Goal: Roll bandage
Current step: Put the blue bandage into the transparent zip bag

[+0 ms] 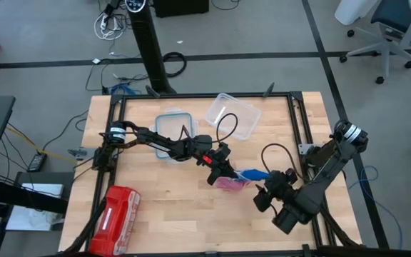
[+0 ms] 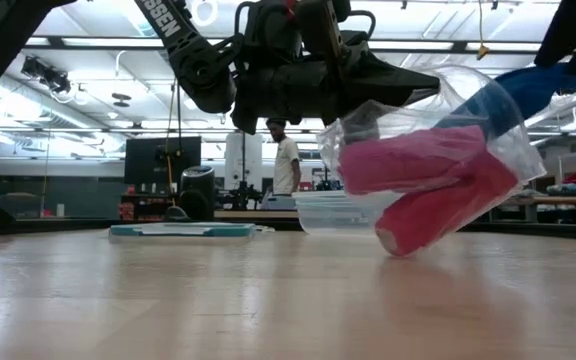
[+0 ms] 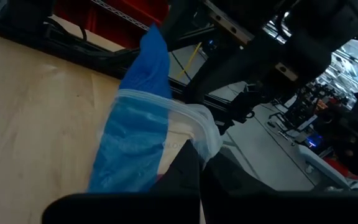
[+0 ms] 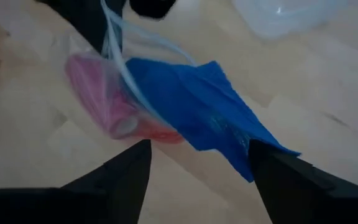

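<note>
The bright blue bandage point(image 4: 204, 109) lies partly inside a clear plastic bag point(image 2: 438, 150), and its loose end point(image 1: 253, 174) sticks out of the bag's mouth toward the table's right. Red-pink fabric rolls point(image 2: 423, 190) sit in the same bag. My left gripper point(image 1: 223, 168) is at the table's middle, shut on the bag. My right gripper point(image 4: 197, 180) is open and empty just right of the bag, near the bandage's loose end; in the low view it shows near the right edge point(image 1: 266, 194). My left gripper pinches the bag's open rim point(image 3: 197, 127) between its two fingers, beside the blue bandage. It comes from the table's left, slanting down. The bag hangs tilted below the fingers, with its lower corner point(image 2: 393, 245) low over the table; I cannot tell whether that corner touches.
A clear container with a teal rim point(image 1: 173, 132) and a second clear tub point(image 1: 232, 114) stand at the far middle. A red zip pouch point(image 1: 118, 214) lies at the near left. A person point(image 2: 286, 160) stands in the room behind the table.
</note>
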Controlling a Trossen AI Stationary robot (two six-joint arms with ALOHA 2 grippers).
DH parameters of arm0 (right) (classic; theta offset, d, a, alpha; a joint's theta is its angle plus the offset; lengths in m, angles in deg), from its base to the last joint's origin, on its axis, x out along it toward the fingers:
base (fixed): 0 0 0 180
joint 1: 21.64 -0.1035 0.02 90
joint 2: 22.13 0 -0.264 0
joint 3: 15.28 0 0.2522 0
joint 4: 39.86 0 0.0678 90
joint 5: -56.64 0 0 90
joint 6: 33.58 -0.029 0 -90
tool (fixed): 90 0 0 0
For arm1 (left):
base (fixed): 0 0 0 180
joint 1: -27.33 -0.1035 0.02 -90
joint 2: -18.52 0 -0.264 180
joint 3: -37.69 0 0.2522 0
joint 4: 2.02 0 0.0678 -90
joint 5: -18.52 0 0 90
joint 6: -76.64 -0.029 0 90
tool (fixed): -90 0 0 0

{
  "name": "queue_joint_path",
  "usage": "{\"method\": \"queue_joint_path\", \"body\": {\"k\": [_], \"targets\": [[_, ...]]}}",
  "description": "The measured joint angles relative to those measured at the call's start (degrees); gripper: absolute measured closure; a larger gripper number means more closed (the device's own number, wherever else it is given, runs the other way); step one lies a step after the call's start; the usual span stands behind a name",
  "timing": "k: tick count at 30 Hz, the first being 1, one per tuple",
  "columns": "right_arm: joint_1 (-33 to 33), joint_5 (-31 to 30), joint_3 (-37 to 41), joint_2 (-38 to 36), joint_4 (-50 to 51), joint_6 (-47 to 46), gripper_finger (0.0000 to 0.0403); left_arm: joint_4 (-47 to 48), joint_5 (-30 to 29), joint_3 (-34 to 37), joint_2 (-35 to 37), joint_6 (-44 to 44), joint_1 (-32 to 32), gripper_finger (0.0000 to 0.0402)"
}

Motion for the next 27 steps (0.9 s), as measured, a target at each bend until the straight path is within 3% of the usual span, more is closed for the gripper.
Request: {"method": "queue_joint_path", "body": {"k": [5,15,20,27], "targets": [[0.5,-3.1,3.1,0.2,-0.8,-0.4,0.0160,0.0,0.0,0.0,0.0,0.0,0.0,0.0401],[2.8,-8.7,9.1,0.2,-14.5,4.0,0.0197,0.0,0.0,0.0,0.0,-0.2,0.0,0.0401],[3.8,-12.0,9.4,0.2,-20.7,9.9,0.0204,0.1,0.0,0.0,0.0,-1.5,0.0,0.0401],[5.8,-11.6,9.4,0.2,-27.3,19.0,0.0206,0.1,0.2,0.0,0.0,-1.5,0.0,0.0401]]}}
